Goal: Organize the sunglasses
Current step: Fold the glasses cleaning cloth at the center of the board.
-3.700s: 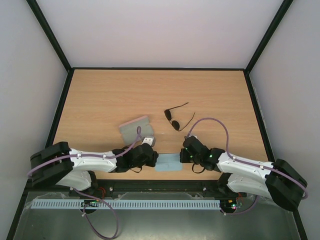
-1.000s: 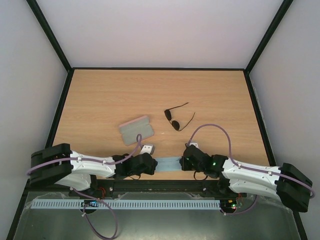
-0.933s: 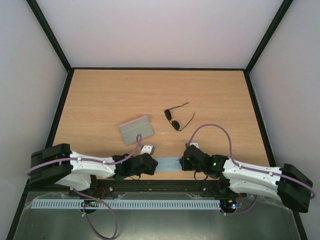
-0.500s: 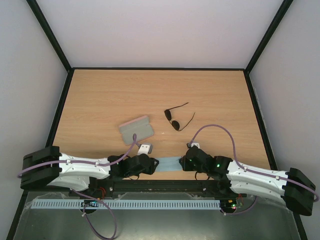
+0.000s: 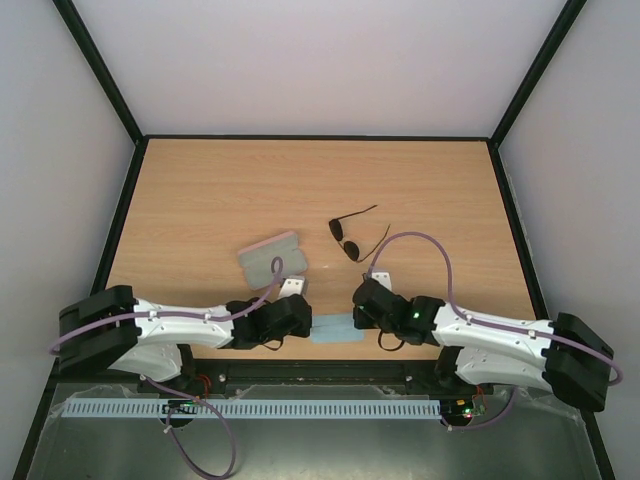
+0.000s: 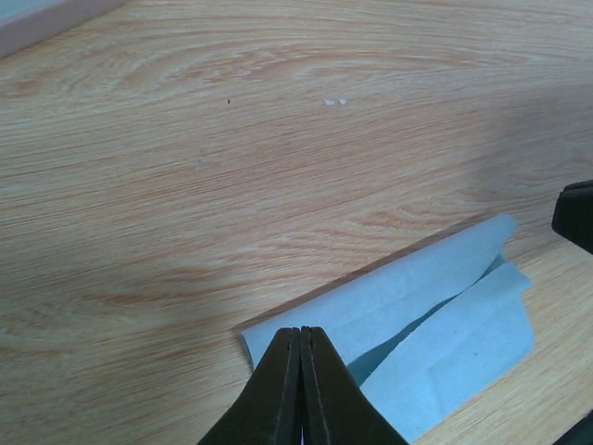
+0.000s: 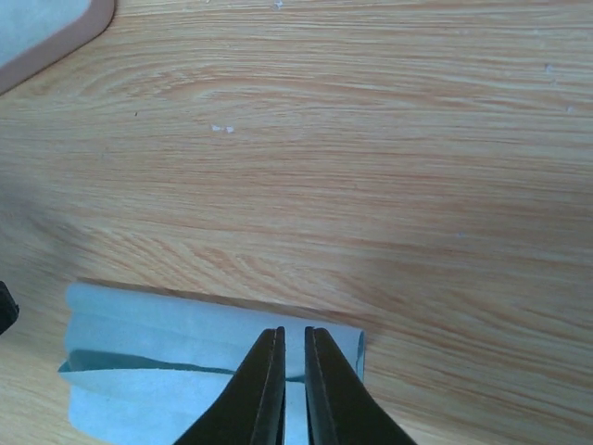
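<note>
Sunglasses [image 5: 350,238]: on the table [image 5: 440,190], outside the pink case [image 5: 272,257].
Left gripper [image 6: 302,332]: clamped on the blue cloth [image 6: 445,315] at its edge.
Right gripper [image 7: 294,332]: slightly open over the opposite end.

left pincer [image 6: 302,371]: fingers pressed together on the cloth [image 6: 435,306], but the actual contact spot sits behind them; from above the tips are buried under the wrist
right pincer [image 7: 295,371]: same deal, except the fingers are slightly apart; in the left wrist view it's only a dark sliver at the right edge
cloth: both ends covered from above, bottom edge chops it off in both wrist views
case [image 7: 42,32]: just a corner, top left
sunglasses [image 5: 345,240]: temple wires too thin to follow
</note>
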You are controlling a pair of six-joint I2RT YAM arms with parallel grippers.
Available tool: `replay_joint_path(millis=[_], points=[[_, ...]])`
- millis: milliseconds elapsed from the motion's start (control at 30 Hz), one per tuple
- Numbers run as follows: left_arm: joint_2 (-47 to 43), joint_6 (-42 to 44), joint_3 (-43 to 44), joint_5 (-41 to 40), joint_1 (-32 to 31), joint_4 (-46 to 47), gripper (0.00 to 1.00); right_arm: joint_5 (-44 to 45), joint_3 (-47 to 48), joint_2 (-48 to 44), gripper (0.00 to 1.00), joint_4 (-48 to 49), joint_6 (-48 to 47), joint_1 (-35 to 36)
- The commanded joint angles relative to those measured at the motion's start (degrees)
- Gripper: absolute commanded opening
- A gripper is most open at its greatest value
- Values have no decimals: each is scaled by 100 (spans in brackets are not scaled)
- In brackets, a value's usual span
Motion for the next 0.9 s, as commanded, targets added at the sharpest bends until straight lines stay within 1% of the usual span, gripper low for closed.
replay_joint_path(millis=[0, 200, 367, 633, 867], points=[[271, 209, 245, 31, 42, -120, 2, 287, 273, 347, 6, -413, -134, 32], [382, 231, 213, 212, -18, 64, 2, 87, 221, 498, 4, -284, -183, 34], [475, 223, 212, 232, -164, 112, 2, 40, 125, 381, 4, -229, -162, 29], [801, 311, 309, 378, -177, 235, 2, 36, 66, 230, 4, -270, -139, 36], [673, 284, 313, 374, -327, 201, 3, 51, -41, 89, 4, -273, -111, 33]])
